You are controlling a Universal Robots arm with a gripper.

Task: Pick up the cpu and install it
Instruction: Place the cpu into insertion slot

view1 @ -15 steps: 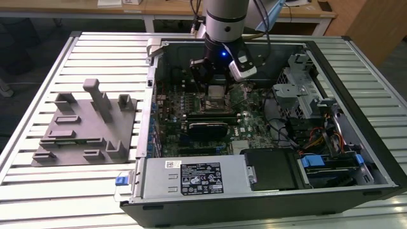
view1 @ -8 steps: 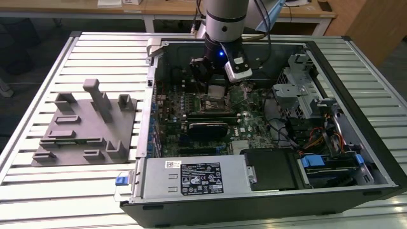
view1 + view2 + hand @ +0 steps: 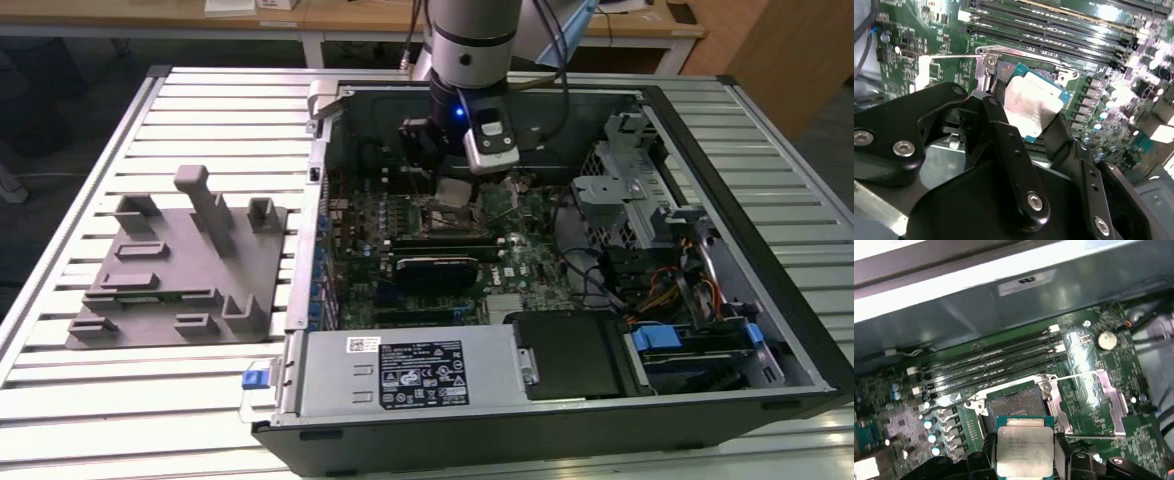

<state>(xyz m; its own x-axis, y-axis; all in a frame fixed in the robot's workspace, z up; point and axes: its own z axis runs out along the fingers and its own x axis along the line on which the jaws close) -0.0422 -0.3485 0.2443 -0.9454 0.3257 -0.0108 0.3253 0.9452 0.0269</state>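
Observation:
The cpu [image 3: 1025, 445], a small square chip with a pale silver top, sits between the two black fingers of my gripper [image 3: 1025, 461], which is shut on it. In the second wrist view the cpu [image 3: 1031, 104] shows its green edge between the fingers [image 3: 1004, 135]. It hangs a little above the open motherboard socket [image 3: 1015, 407], beside the socket's middle rather than seated in it. The socket's metal load plate [image 3: 1100, 402] is flipped open to one side. In the exterior view my gripper [image 3: 458, 182] reaches down into the computer case [image 3: 747, 230] over the socket [image 3: 447, 212].
A grey plastic tray [image 3: 180, 265] with upright posts lies on the slatted table at the exterior view's left. Memory slots [image 3: 989, 365] run beside the socket. A black heatsink block [image 3: 434, 272], the power supply [image 3: 407, 375] and drive cages [image 3: 641, 200] crowd the case.

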